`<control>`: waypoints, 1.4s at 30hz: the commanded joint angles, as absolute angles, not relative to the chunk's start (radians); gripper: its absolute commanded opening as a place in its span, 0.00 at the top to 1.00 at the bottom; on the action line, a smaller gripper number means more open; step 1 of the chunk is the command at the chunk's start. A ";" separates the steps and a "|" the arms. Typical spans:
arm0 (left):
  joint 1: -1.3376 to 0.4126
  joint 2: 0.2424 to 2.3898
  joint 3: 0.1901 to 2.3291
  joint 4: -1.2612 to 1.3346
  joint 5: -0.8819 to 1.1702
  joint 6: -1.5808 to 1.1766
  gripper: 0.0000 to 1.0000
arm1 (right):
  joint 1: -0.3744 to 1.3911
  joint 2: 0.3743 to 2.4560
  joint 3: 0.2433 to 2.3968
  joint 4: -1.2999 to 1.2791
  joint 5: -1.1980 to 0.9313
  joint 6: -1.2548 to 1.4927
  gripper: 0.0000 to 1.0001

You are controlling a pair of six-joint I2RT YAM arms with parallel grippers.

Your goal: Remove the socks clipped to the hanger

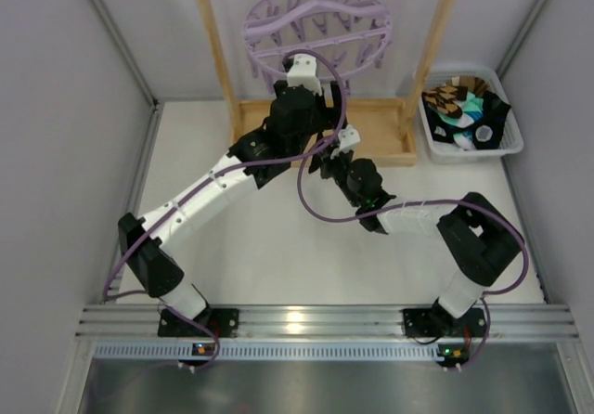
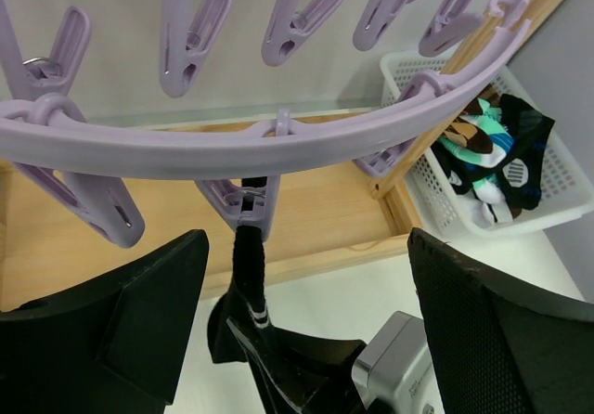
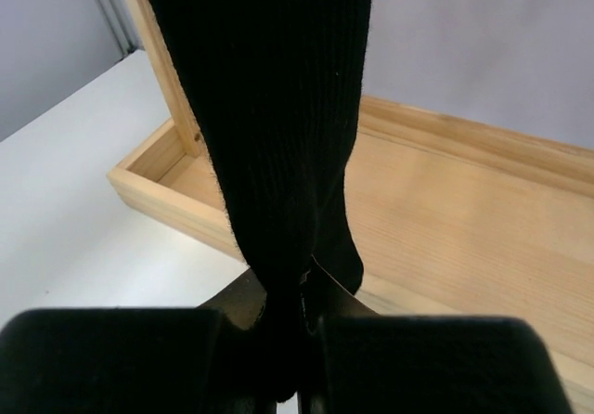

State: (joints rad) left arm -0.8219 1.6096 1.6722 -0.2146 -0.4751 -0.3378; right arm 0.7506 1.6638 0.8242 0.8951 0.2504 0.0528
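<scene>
The round lilac plastic hanger (image 1: 316, 26) hangs from a pale wooden stand (image 1: 212, 38). The hanger is a smooth moulded ring with crossbars and many small dangling pegs (image 2: 190, 38).

One peg on the ring's near side pinches the top of a long black ribbed-knit sock (image 3: 278, 108). The sock hangs straight down over the stand's shallow, visibly grained tray base (image 3: 445, 210), and the left wrist view shows two thin white stripes across it.

The right tool (image 3: 302, 312) is clamped on the lower part of this sock, bunching the soft cloth between its matt black fingers. The left tool (image 2: 306, 247) is spread wide and grips nothing, its blocky black fingers (image 2: 121, 312) flanking the peg and sock from below the ring.

On the smooth white desk (image 1: 278, 247), right of the stand, a white plastic lattice basket (image 2: 566, 191) holds a heap of loose socks (image 2: 492, 163) in mint, black and brown-and-white.
</scene>
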 commanded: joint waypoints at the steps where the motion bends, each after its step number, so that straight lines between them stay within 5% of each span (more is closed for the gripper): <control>1: -0.822 1.594 1.712 -0.193 -0.520 -0.299 0.08 | 0.769 1.648 0.812 0.973 0.219 0.048 1.00; 10: -0.784 1.626 1.735 -0.178 -0.416 -0.236 0.12 | 0.767 1.637 0.802 0.973 0.150 0.049 1.00; 21: -0.753 1.657 1.753 -0.097 -0.394 -0.178 0.33 | 0.769 1.625 0.799 0.957 0.118 0.044 1.00; 25: -0.750 1.663 1.752 -0.091 -0.382 -0.178 0.52 | 0.769 1.609 0.793 0.953 0.114 0.044 1.00; 26: -0.749 1.664 1.752 -0.089 -0.382 -0.179 0.68 | 0.769 1.609 0.795 0.950 0.115 0.044 1.00; 29: -0.749 1.661 1.750 -0.084 -0.383 -0.183 0.79 | 0.769 1.598 0.788 0.945 0.115 0.046 1.00; 38: -0.747 1.652 1.723 -0.077 -0.402 -0.193 0.83 | 0.765 1.465 0.637 0.986 0.163 0.083 1.00; 42: -0.736 1.652 1.724 -0.074 -0.390 -0.202 1.00 | 0.755 1.399 0.591 0.977 0.166 0.089 1.00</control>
State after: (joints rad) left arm -0.7490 1.6619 1.7149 -0.1417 -0.3897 -0.1913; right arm 0.7506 1.4616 0.5991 0.8982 0.1570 0.0715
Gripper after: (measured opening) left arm 0.308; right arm 0.009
